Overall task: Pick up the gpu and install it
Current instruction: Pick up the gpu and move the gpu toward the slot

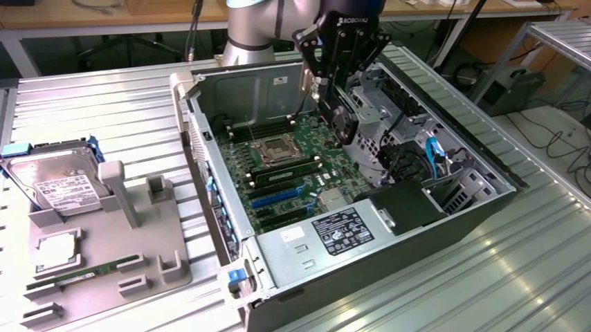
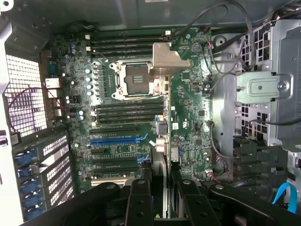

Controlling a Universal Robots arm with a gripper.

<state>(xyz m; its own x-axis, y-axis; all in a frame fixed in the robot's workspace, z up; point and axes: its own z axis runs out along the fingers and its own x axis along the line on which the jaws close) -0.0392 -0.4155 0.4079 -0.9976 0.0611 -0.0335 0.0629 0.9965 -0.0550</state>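
Observation:
My gripper [image 1: 334, 97] hangs over the open computer case [image 1: 217, 207], above the motherboard [image 1: 295, 180]. It is shut on the gpu [image 1: 344, 124], a dark flat card that hangs on edge below the fingers, clear of the board. In the wrist view the gpu [image 2: 160, 157] shows edge-on between the black fingers [image 2: 140, 193], over the board's middle. The expansion slots, one of them blue [image 2: 115, 140], lie beside the card's line, and the CPU socket [image 2: 134, 80] sits farther on. The same blue slot [image 1: 277, 197] is on the exterior view's left of the card.
A power supply [image 1: 333, 232] fills the case's near end and drive cages with a blue cable [image 1: 432, 155] line its right wall. On the exterior view's left stand a hard drive [image 1: 60, 183] and a grey fixture [image 1: 111, 242] with a RAM stick [image 1: 83, 273].

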